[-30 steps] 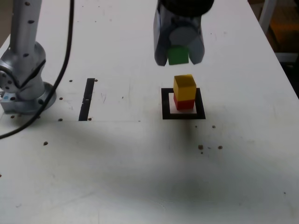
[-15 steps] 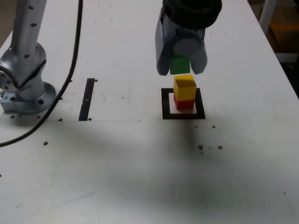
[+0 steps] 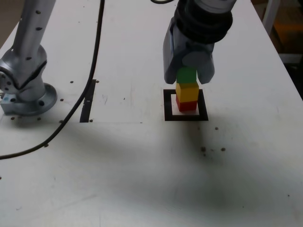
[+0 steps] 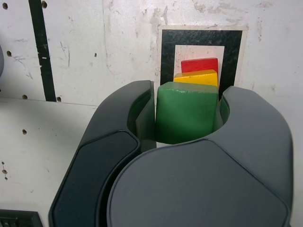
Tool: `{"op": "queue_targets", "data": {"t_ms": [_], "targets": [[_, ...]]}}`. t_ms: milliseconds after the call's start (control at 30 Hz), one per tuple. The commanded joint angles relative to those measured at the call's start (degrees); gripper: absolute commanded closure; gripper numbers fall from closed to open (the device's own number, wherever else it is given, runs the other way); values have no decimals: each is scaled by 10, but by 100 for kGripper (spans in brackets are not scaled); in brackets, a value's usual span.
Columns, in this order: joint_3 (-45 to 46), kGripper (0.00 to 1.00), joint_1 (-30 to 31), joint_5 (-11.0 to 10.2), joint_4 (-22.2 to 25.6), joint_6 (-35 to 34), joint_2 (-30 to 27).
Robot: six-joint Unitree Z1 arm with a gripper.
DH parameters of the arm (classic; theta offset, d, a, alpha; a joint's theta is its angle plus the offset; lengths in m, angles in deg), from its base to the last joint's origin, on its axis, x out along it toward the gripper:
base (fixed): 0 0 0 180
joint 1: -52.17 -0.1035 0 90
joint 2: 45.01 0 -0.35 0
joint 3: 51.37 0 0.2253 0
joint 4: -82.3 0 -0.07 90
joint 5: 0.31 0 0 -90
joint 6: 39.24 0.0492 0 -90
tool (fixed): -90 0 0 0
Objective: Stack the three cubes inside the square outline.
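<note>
Green (image 3: 186,75) sits upright in line over yellow (image 3: 187,92), yellow on red (image 3: 186,106); 3 plain cubes, red inside the black outline (image 3: 167,105)!

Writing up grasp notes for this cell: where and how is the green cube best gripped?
By two opposite upright side faces, coming from above. The green cube is a plain block with flat parallel sides, and the yellow cube sits directly below, so the underside is no option. The gripper already has it that way.
</note>
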State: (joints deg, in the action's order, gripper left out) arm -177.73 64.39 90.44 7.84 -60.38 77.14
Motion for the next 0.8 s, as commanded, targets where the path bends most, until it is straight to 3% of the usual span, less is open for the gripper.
{"op": "queue_targets", "data": {"t_ms": [0, 400, 767], "targets": [[-3, 71, -1, -1, 4, 2, 3], [-9, 65, -6, 0, 2, 15, 18], [-10, 44, -7, 3, 5, 21, 19]]}}
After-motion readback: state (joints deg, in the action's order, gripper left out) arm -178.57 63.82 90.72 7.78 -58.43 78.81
